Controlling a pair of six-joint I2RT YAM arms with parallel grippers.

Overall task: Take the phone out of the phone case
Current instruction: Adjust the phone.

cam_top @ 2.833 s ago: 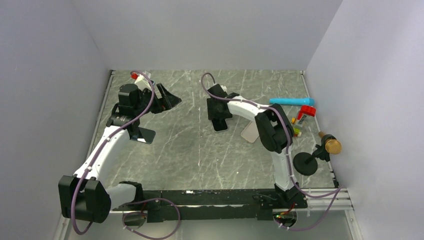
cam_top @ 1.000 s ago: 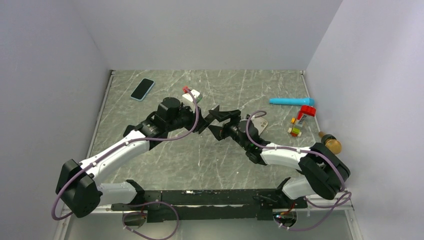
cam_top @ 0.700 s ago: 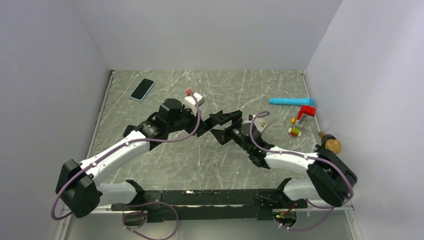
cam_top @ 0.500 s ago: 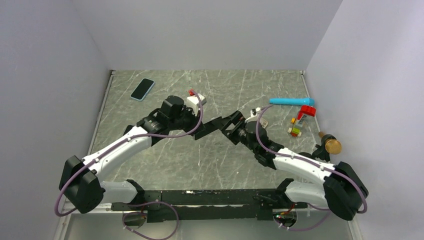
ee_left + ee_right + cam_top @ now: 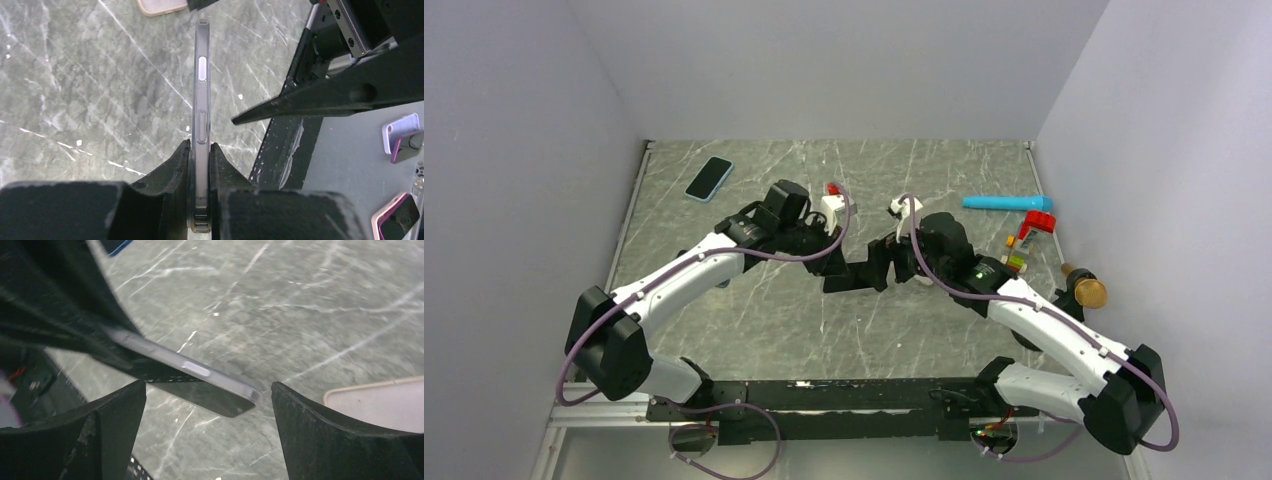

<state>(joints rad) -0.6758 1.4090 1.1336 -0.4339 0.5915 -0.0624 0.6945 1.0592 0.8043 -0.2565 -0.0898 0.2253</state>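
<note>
The phone case (image 5: 201, 90) is clamped edge-on in the clenched jaws of the left gripper (image 5: 200, 146), raised off the tabletop (image 5: 754, 320). The right gripper (image 5: 208, 386) is spread wide, its jaws on either side of the case's free end. One phone (image 5: 709, 178) is seen lying at the far left corner, well apart. One pale flat cover (image 5: 375, 400) lies nearby, and one blue tube (image 5: 1007, 203) far right.
</note>
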